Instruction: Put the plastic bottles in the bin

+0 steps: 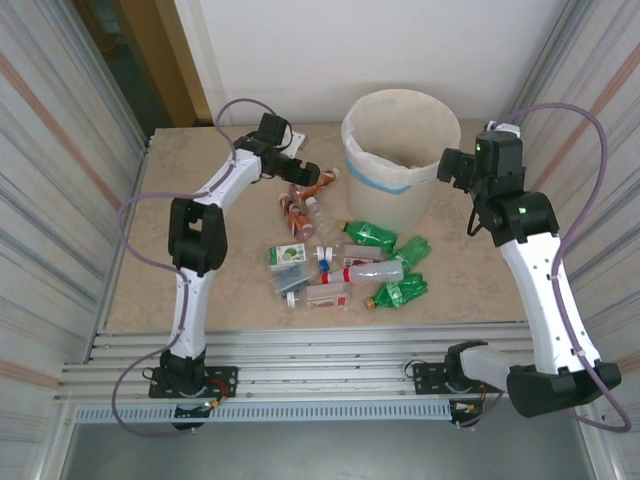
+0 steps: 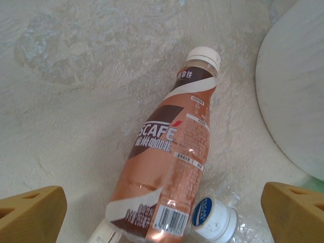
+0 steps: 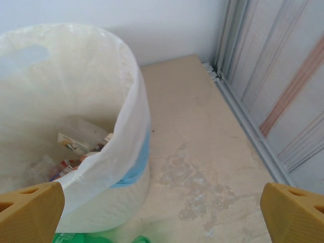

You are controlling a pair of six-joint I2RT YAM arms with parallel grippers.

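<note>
Cream-white bin (image 1: 425, 195) with a blue band, milky translucent liner (image 3: 126, 126), brown coffee bottle (image 2: 172, 167) with brick pattern and white cap, clear bottle (image 2: 215, 220) capped blue and white, green bottles (image 1: 372, 235), a carton (image 1: 288, 255) seemingly green and white, mottled beige table (image 1: 240, 290), mustard-yellow fingers (image 2: 30, 215), white-and-black arms (image 1: 545, 280), purple cables (image 1: 243, 101)

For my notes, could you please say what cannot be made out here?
- Left wrist view: coffee bottle, base cut off by the bottom edge.
- Left wrist view: blue-capped bottle, body cut off likewise.
- Right wrist view: bin, most contents hidden by its liner bag.
- Top view: bottle pile, labels too small to read.
</note>
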